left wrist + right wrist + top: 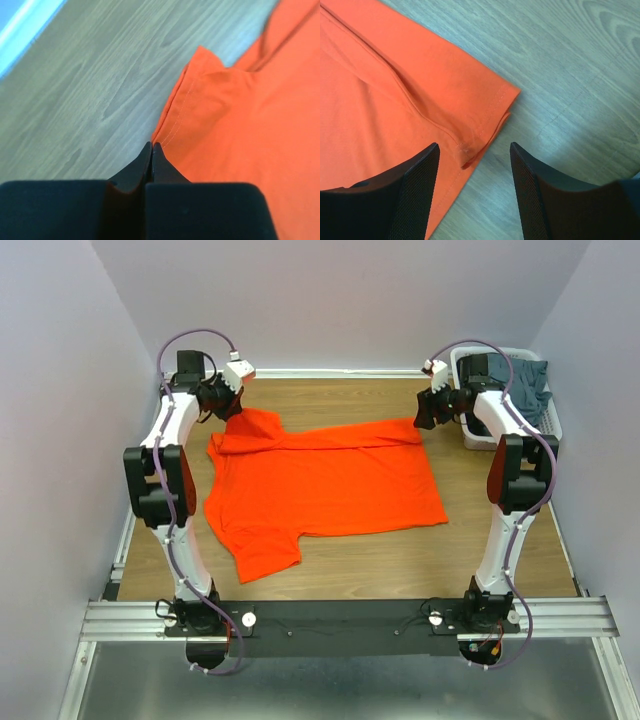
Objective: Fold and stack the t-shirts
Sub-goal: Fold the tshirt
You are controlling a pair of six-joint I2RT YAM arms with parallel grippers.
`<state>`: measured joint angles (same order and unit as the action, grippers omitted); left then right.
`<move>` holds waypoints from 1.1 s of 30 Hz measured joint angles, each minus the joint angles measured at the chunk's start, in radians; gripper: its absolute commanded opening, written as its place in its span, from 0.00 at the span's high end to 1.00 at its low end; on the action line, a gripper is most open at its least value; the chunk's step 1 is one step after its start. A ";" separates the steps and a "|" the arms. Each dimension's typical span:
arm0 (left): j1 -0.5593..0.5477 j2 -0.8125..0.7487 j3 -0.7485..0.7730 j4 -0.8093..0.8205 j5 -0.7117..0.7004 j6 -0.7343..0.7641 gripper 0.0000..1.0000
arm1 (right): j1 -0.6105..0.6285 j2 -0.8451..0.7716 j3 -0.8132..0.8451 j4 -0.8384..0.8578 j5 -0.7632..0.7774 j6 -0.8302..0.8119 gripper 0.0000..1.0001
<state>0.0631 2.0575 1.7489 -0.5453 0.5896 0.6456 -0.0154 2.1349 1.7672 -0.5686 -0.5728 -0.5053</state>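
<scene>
I am pinching the hem of the orange t-shirt (320,480) with my closed left gripper (151,145); my right gripper (474,146) is hovering open over its corner.

A pale wood-grain bench (340,565) is filling the bottom of a small booth. Three plain walls are closing it in: a back wall (340,300), a left wall (50,440) and a right wall (610,340), all showing a faint lavender-white. A white strip (340,372) is running along the foot of the back wall. Soft, even light is washing over the surfaces, leaving only weak shadows. Along the near edge a ribbed aluminium rail (125,618) is spanning the bench, and a brushed metal sheet (340,685) is lying below it.
</scene>
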 measured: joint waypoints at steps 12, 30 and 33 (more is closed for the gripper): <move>0.000 -0.187 -0.385 -0.124 0.081 0.273 1.00 | 0.000 -0.004 -0.011 -0.005 0.009 -0.003 0.36; 0.000 -0.339 -0.601 -0.209 0.049 0.529 0.56 | 0.000 -0.007 -0.024 -0.011 0.012 -0.019 0.48; 0.000 -0.326 -0.524 -0.219 0.059 0.496 0.42 | 0.000 -0.007 -0.024 -0.014 0.011 -0.019 0.47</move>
<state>0.0631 1.7317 1.2247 -0.7639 0.6483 1.1419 -0.0151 2.1277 1.7432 -0.5827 -0.5613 -0.5243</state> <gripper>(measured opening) 0.465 0.525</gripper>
